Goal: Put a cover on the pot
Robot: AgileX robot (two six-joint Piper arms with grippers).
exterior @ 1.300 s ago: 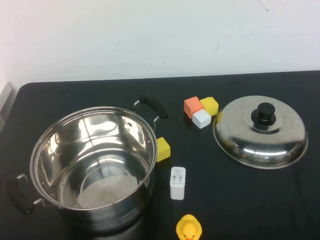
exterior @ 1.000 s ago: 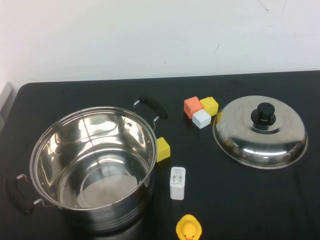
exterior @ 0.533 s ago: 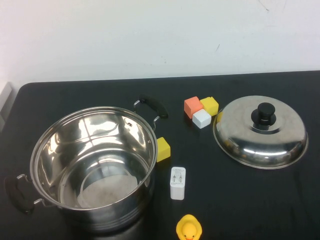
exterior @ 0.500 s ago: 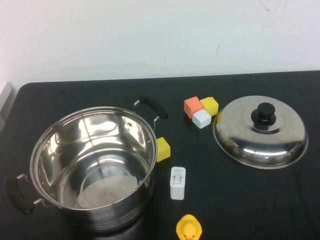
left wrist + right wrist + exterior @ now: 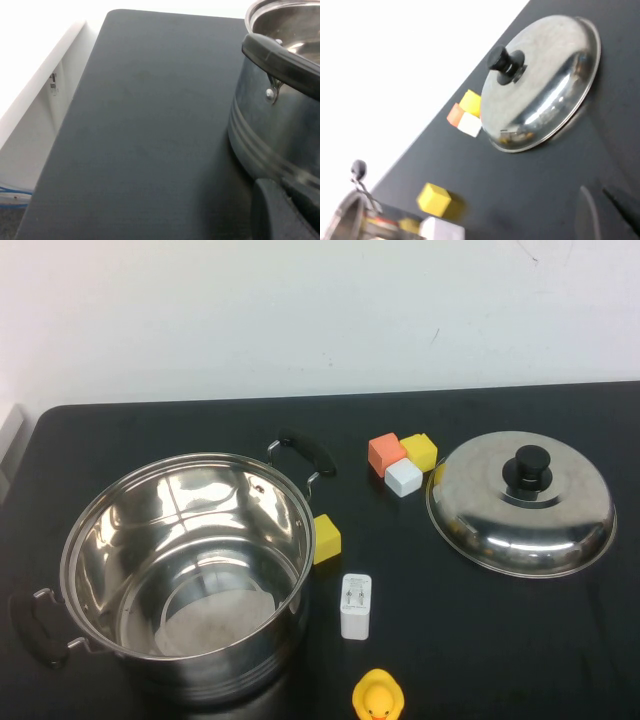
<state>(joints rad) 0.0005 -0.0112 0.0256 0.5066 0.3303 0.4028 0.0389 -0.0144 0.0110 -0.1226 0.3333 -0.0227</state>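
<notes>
Open pot [image 5: 186, 575], lid [image 5: 520, 504] well apart

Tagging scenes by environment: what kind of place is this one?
Likely a lab tabletop rig, not a kitchen: a black table against a bare white wall, with a pot, lid, toy cubes and rubber duck as props. Neither gripper is clearly visible.

blk table [image 5: 150, 435]: pot [image 5: 185, 575], lid [image 5: 520, 505], blocks [image 5: 403, 464]

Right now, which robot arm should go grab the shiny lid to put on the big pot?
Probably the right arm. The lid lies on the robot's right side of the table, and the right gripper already looks at it. The left gripper sits beside the pot, far from the lid.
</notes>
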